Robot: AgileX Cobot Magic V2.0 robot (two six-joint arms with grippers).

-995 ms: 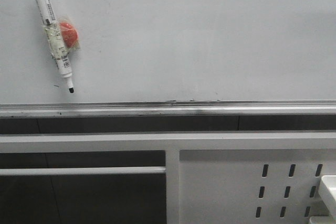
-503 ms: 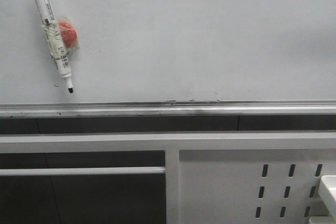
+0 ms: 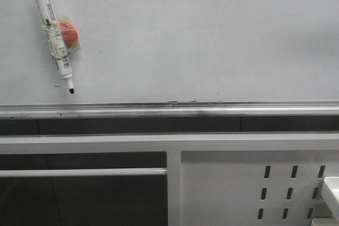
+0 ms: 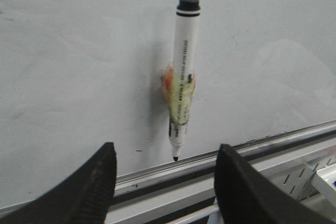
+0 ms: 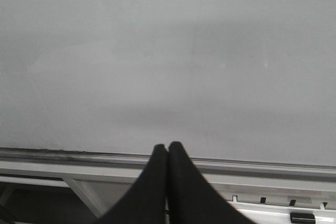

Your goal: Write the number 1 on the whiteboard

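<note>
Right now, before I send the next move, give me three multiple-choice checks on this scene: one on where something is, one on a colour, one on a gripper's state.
1. Where is the marker pen on the whiteboard in the front view?
A. upper left
B. centre
C. lower right

2. What colour is the ball taped to the marker pen?
A. blue
B. red
C. green

3. How do the left gripper jaws stand?
A. shut on the pen
B. shut, empty
C. open, holding nothing

Answers: 1 A, it hangs at the board's upper left, tip down. 2 B, a red ball shows under the tape. 3 C, the fingers stand wide apart, clear of the pen.
</note>
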